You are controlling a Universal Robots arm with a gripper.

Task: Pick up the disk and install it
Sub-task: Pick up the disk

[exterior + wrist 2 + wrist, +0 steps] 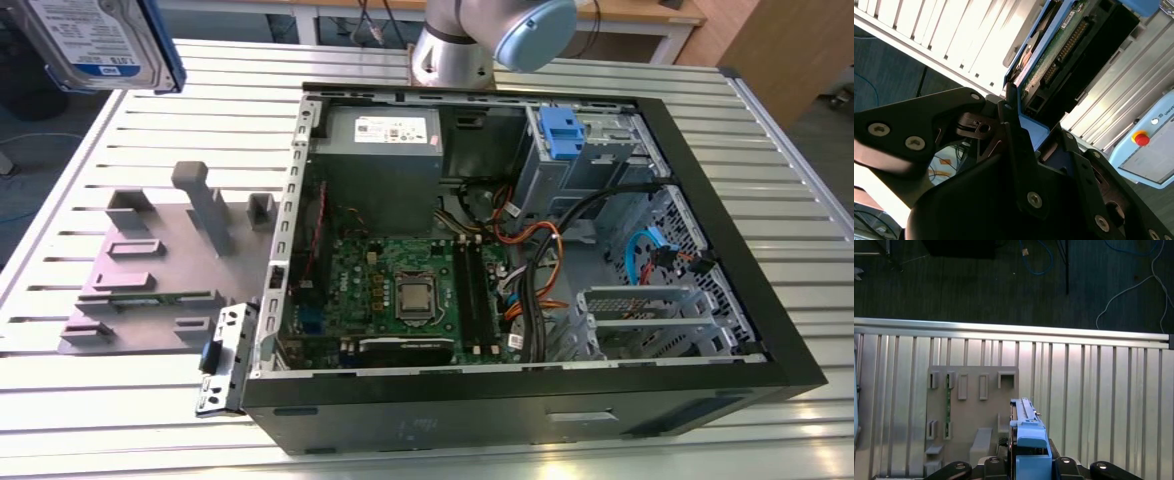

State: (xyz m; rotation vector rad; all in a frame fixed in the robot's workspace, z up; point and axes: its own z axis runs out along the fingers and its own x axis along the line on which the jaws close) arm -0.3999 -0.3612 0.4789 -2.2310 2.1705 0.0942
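The disk point(100, 40) hangs high above the table at the exterior view's upper left, its white-and-blue label facing the camera and its blue frame along the edge. In the second wrist view its green circuit-board underside point(1064, 45) and blue carrier point(1033, 134) run out from between the black fingers point(1009, 125) of my gripper point(1026, 137), which is shut on the carrier end. In the first wrist view the disk point(1024, 415) stands edge-on, with the blue handle point(1030, 442) clamped in my gripper point(1026, 467), above the grey fixture plate point(969, 405).
An open computer case point(747, 300) lies on the slatted metal table point(160, 110), with motherboard point(400, 290), grey power supply point(380, 135) and a blue clip point(558, 128) at the drive bay. The grey fixture plate point(160, 270) sits at the case's left. The arm's base point(461, 50) stands behind.
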